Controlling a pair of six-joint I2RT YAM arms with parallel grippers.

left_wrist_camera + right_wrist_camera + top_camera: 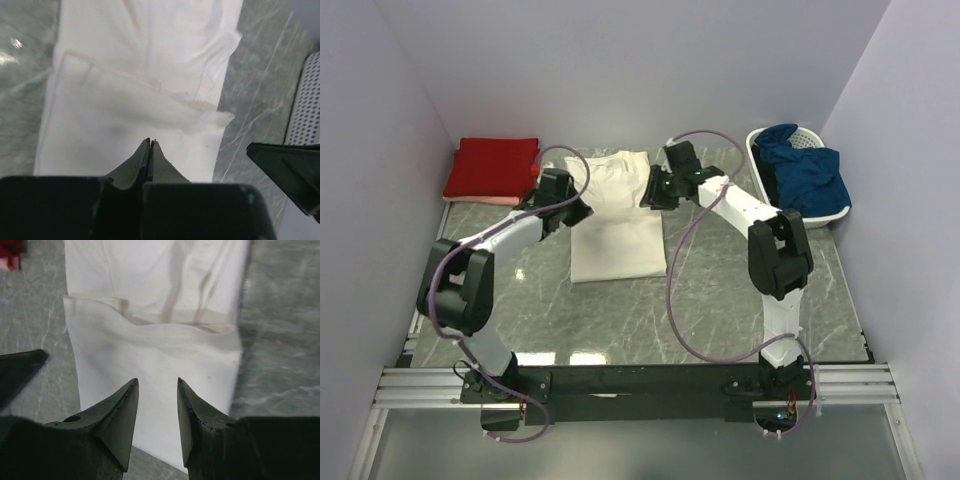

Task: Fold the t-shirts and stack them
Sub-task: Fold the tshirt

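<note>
Flanking cream shirt (617, 225) at its middle, mid-table, long axis running away from bases. Left gripper (150, 141) closed, empty; right gripper (157, 382) parted, empty; both equally near.

The right pincer (157, 382) hangs, jaws apart, over the folded cream cloth t-shirt (155, 340) on the grey marbled counter (285, 340).
</note>
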